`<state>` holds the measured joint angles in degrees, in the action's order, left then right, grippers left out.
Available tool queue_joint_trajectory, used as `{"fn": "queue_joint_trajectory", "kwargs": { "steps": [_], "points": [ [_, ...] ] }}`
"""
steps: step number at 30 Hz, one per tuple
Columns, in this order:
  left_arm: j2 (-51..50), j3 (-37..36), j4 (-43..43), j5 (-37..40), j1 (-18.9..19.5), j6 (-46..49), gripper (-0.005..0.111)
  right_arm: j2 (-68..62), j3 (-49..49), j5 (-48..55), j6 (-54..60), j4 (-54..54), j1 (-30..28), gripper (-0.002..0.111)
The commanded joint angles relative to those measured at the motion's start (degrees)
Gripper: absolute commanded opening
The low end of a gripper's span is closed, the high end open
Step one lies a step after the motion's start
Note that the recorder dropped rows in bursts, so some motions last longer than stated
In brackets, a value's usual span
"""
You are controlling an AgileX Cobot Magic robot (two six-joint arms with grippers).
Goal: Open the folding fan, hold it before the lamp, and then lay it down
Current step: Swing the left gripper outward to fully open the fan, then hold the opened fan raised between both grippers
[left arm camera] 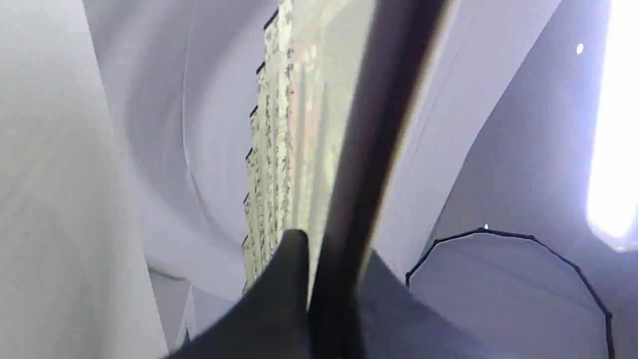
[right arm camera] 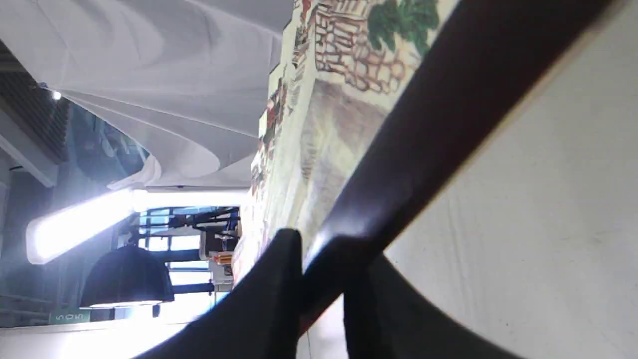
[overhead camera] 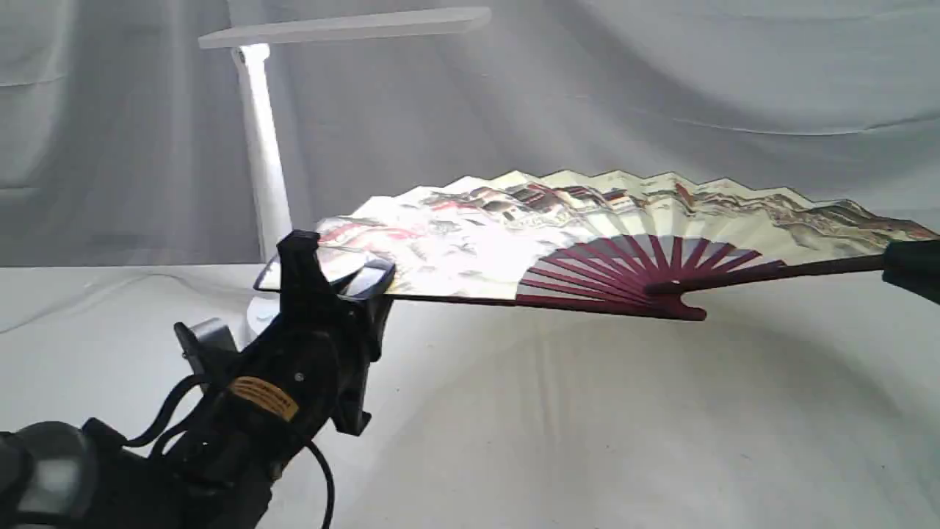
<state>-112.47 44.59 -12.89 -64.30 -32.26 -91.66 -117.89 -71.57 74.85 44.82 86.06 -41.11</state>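
Folding fan (overhead camera: 587, 235) fully spread and held in the air above the desk (overhead camera: 587, 426), clear of its white cloth. The painted village face tips up toward the exterior camera and the maroon ribs meet at the pivot on the near edge. In the left wrist view the back of the leaf shows columns of brush script, too small to read. Your left pincer (overhead camera: 334, 275) is clamped on the dark outer rib at the fan's left end. Your right pincer (overhead camera: 914, 266) is clamped on the opposite outer rib, at the exterior frame's right edge. The yellow label (overhead camera: 263, 397) on the left wrist has print you cannot make out. The lamp (overhead camera: 264, 147) stands just behind the fan's left end, with its flat head well above the leaf. A small green sign (right arm camera: 70, 315) in the right wrist view seems to read 505.
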Motion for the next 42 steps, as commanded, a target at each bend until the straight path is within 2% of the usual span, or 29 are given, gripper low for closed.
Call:
{"fn": "queue_joint_trajectory", "kwargs": {
  "steps": [1, 9, 17, 24, 42],
  "points": [
    [3.7, -1.4, -6.2, -5.7, 4.6, -2.3, 0.0, 0.4, -0.2, -4.9, 3.4, 0.0, 1.4, 0.0],
    [7.1, -4.9, -4.1, -5.7, 10.0, -3.0, 0.0, 0.4, -0.2, -4.9, 5.0, 6.1, 7.2, 0.0],
    [9.7, -5.9, -6.1, -5.7, 10.8, -6.0, 0.0, 0.4, -0.2, -4.9, 6.1, 13.1, 13.3, 0.0],
    [13.0, -8.1, -1.3, -5.7, 16.3, -6.3, 0.0, 0.4, -0.3, -4.9, 7.1, 13.9, 15.8, 0.0],
    [16.0, -10.0, 0.2, -5.7, 16.8, -10.2, 0.0, 8.1, -0.5, -4.9, 5.6, 13.9, 15.9, 0.0]
  ]
}}
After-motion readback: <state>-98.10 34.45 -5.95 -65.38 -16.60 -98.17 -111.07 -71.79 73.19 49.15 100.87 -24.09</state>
